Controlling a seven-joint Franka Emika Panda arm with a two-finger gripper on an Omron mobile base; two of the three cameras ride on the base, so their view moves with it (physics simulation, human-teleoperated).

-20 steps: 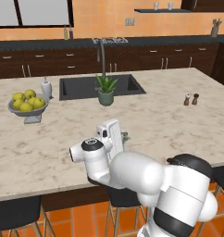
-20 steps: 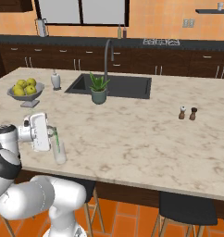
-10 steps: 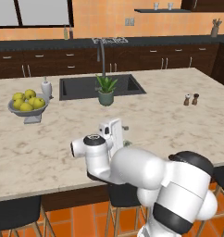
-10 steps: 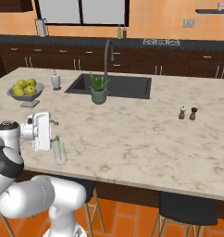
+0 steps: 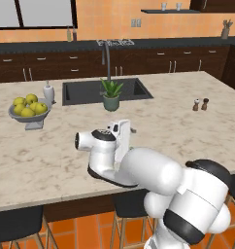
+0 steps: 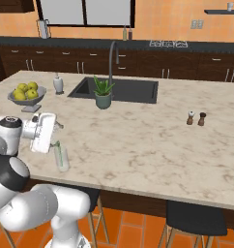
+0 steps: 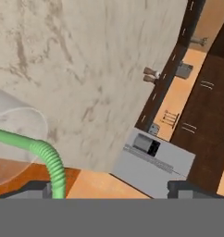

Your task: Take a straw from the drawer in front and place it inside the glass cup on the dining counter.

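Observation:
The glass cup (image 6: 63, 160) stands near the front left edge of the dining counter (image 6: 138, 140). The light-green straw (image 6: 57, 146) leans inside it, its top sticking out over the rim. My gripper (image 6: 58, 126) hovers just above the cup, jaws open, holding nothing. In the hand view the cup (image 7: 14, 134) sits at the lower left, and the straw (image 7: 45, 155) bends over its rim close to my left fingertip (image 7: 42, 187). The gripper (image 7: 115, 186) stands wide open there. In the left base view my hand (image 5: 123, 137) covers the cup. The drawer is out of view.
A fruit bowl (image 6: 26, 95) and soap bottle (image 6: 58, 84) stand at the counter's left. A potted plant (image 6: 103, 94) sits before the sink (image 6: 133, 90). Salt and pepper shakers (image 6: 196, 118) stand to the right. A stool (image 6: 196, 218) stands under the front edge.
The jaws went from shut to wide open and let go of the straw, which now rests in the cup. The hand has barely moved.

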